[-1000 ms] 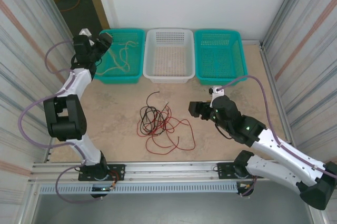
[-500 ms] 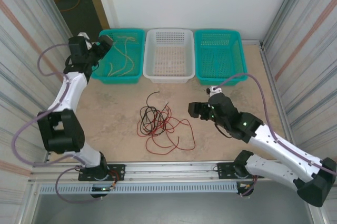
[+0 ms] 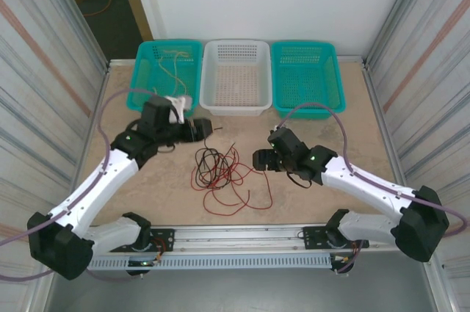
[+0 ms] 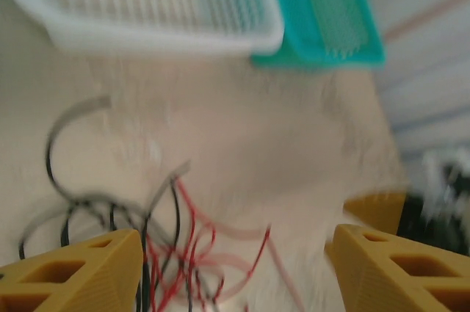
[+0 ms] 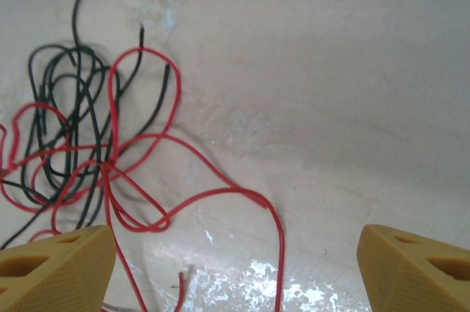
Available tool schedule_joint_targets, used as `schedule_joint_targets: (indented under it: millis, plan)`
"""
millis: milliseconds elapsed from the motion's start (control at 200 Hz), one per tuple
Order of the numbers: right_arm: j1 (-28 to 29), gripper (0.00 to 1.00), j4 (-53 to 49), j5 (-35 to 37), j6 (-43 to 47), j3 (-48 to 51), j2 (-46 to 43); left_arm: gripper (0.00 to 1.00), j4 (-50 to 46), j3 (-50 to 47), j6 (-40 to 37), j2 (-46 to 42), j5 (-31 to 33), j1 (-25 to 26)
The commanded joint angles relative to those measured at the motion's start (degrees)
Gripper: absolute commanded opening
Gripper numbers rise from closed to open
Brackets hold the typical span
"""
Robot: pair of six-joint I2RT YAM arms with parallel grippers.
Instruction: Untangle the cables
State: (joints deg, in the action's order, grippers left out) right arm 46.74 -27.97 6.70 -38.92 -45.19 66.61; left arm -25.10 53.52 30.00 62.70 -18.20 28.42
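Note:
A tangle of red cable point(image 3: 236, 177) and black cable point(image 3: 205, 158) lies on the beige table mid-front. A yellow cable point(image 3: 173, 68) rests in the left teal basket point(image 3: 167, 42). My left gripper point(image 3: 208, 128) hovers just above-left of the tangle, open, with nothing between its yellow fingers point(image 4: 73, 271); the blurred left wrist view has the red and black strands point(image 4: 169, 253) above and right of its left finger. My right gripper point(image 3: 258, 159) stands open at the tangle's right edge. In the right wrist view a red loop point(image 5: 220, 194) runs between the fingers point(image 5: 418, 264), with black loops point(image 5: 66, 106) upper left.
A white basket point(image 3: 236, 42) and a right teal basket point(image 3: 307, 46) stand along the back wall. Corrugated metal walls close both sides. A rail point(image 3: 235, 237) carries both arm bases at the near edge. The arms' lilac-grey hoses loop beside them.
My left arm swung from over the left teal basket down to the table's middle beside the tangle. My right gripper shifted slightly left toward the cables.

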Motion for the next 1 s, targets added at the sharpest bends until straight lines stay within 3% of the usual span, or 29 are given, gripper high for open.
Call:
schedule_joint_targets:
  millis: [0,225,711,997]
  plan:
    - [-0.33,0.84,-0.79,-2.46,-1.29,1.78,2.62,0.65,-7.22,-4.81,-2.38,-2.63,2.51,2.61]
    - [0.35,0.72,-3.19,-3.28,1.06,1.52,10.22,0.51,-4.64,-10.10,1.56,-3.64,1.70,2.91]
    - [1.34,0.68,0.08,1.62,6.26,-4.28,25.26,0.47,0.72,-13.76,5.15,3.28,1.33,2.95]
    - [0.74,0.42,1.27,2.48,6.42,-5.17,26.80,0.44,3.60,-15.36,6.42,5.58,0.76,2.95]
